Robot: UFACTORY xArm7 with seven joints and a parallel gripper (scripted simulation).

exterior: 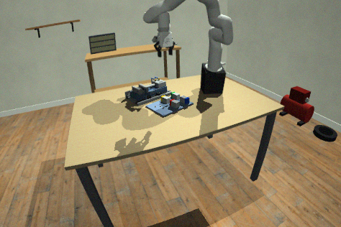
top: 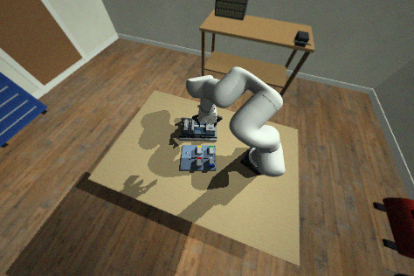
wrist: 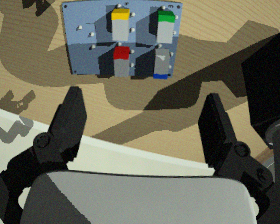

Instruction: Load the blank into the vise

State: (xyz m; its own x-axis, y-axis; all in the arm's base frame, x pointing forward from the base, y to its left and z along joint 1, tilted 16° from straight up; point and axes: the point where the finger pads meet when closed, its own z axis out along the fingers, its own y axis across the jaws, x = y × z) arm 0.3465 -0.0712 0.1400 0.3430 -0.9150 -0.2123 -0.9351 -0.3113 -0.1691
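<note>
The blue infeed plate lies on the table and holds several grey blanks. The blank with the yellow end (wrist: pixel 120 22) lies in the middle of the plate's far row in the wrist view, next to the green-ended blank (wrist: pixel 164 26). The red-ended blank (wrist: pixel 122 60) and the blue-ended blank (wrist: pixel 161 64) lie in the near row. The plate also shows in the exterior view (exterior: pixel 169 105) with the yellow-ended blank (exterior: pixel 165 98). My gripper (wrist: pixel 143 104) (exterior: pixel 164 50) is open and empty, high above the table.
The arm's black base (exterior: pixel 213 79) stands on the table right of the plate. A wooden shelf table (exterior: pixel 131 52) with a small drawer box (exterior: pixel 102 43) stands behind. A red motor (exterior: pixel 298 104) and a tyre (exterior: pixel 324 133) lie on the floor at right.
</note>
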